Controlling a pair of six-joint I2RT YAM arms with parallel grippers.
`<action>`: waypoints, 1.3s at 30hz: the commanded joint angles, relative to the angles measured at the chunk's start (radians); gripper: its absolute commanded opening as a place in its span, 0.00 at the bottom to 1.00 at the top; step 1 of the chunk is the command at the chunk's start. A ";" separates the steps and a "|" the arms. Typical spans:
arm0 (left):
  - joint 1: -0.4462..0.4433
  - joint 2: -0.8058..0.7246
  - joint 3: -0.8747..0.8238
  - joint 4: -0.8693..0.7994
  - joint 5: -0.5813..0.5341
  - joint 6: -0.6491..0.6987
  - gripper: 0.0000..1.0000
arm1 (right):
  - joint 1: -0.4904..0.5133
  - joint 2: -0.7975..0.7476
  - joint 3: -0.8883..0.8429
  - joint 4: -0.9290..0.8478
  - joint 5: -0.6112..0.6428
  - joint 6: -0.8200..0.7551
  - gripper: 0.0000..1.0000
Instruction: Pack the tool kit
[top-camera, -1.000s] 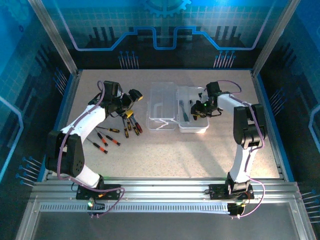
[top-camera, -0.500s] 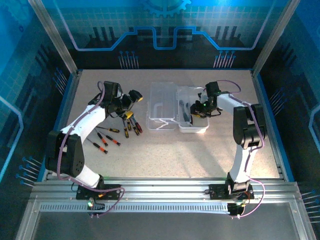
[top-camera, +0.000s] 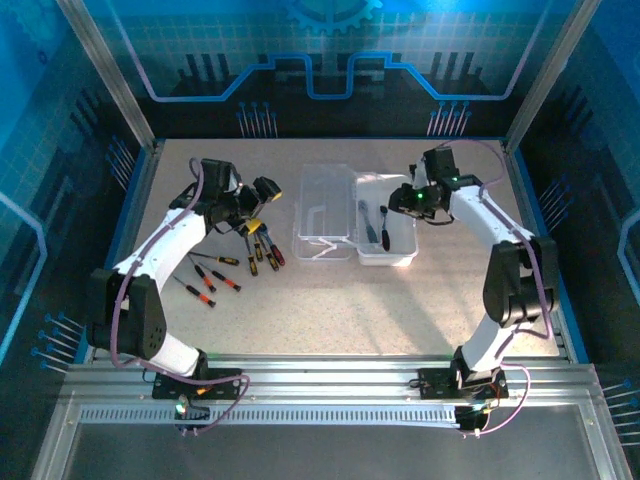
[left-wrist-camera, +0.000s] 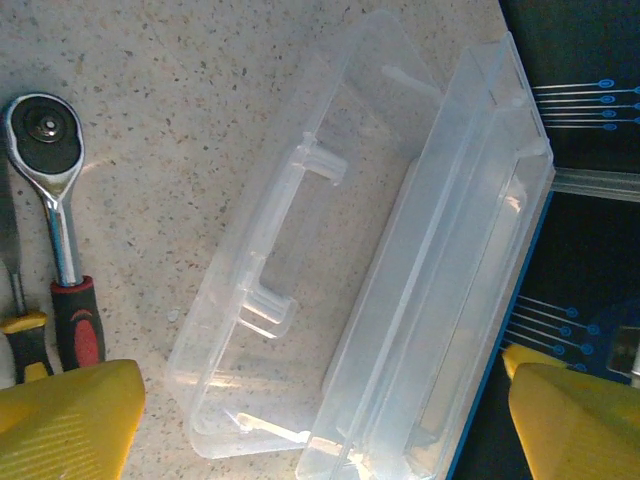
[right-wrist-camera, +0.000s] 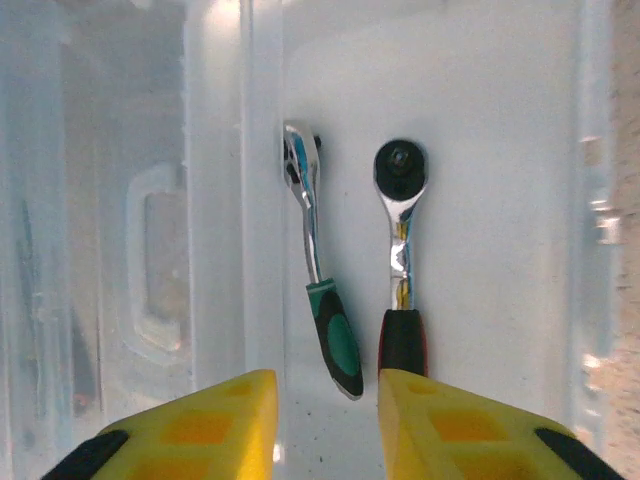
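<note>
Right gripper (right-wrist-camera: 328, 400): yellow fingers a narrow gap apart, nothing caught between them; it hangs over the deep half of the case.
Below it: a silver ratchet wrench with a green grip (right-wrist-camera: 318, 270) and a silver ratchet wrench with a red-and-black grip (right-wrist-camera: 400, 260) lie side by side on the floor of that half, with their grips toward the fingers.
Left gripper (left-wrist-camera: 320, 400): fingers spread wide, holding nothing, above the table just left of the lid.
Beside it: a third silver ratchet with a red-and-black grip (left-wrist-camera: 55, 220) lies on the table next to a yellow-handled screwdriver (left-wrist-camera: 25, 335).
Clear whitish rectangular plastic case (top-camera: 325, 205): folded open flat in the middle of the table, toward the far edge. The lid with the moulded handle is on the left, the deep half on the right.
Loose red- and yellow-handled screwdrivers (top-camera: 262, 248): on the table between the lid and the left edge.
</note>
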 joint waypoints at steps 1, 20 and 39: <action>0.009 0.003 0.067 -0.110 -0.034 0.097 0.92 | -0.003 -0.071 -0.005 -0.047 0.069 0.006 0.30; -0.096 0.353 0.209 -0.331 -0.292 0.290 0.43 | 0.018 -0.440 -0.400 0.179 -0.040 0.136 0.26; -0.141 0.497 0.331 -0.466 -0.466 0.277 0.31 | -0.026 -0.515 -0.515 0.215 -0.071 0.142 0.28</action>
